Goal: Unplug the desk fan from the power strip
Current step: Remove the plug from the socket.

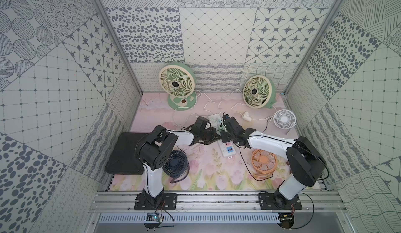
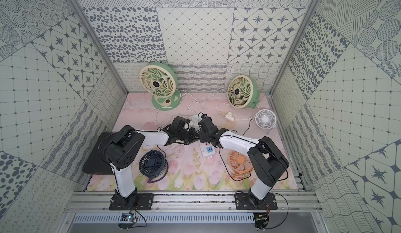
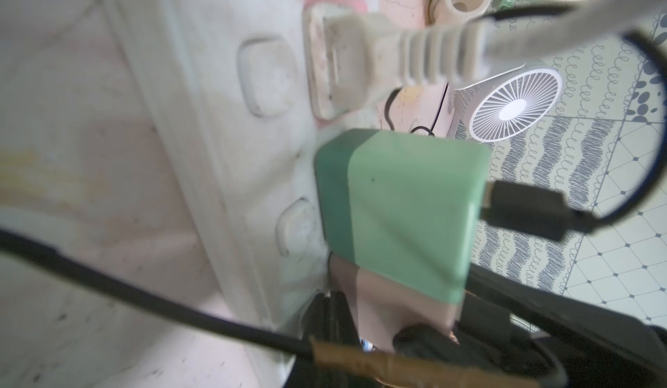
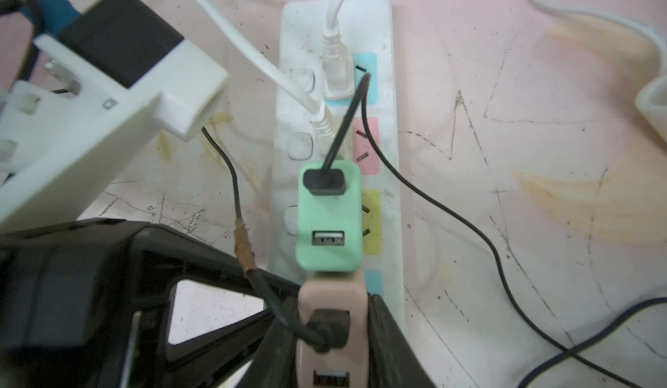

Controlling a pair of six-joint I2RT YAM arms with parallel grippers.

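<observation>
The power strip [image 4: 375, 21] lies in the middle of the surface [image 1: 195, 173], its long axis running away from the robot's base, with both arms meeting over it. The right pincer [image 4: 334, 310] pinches the pink adapter [image 4: 330, 288], which stands upright in a socket just beside the green adapter [image 4: 328, 220]. The left pincer [image 1: 211, 135] is pressed together at the strip's left side; whether it touches, I cannot tell. The right arm has the plug, so I'd say the pull goes straight up, off the strip's face.
</observation>
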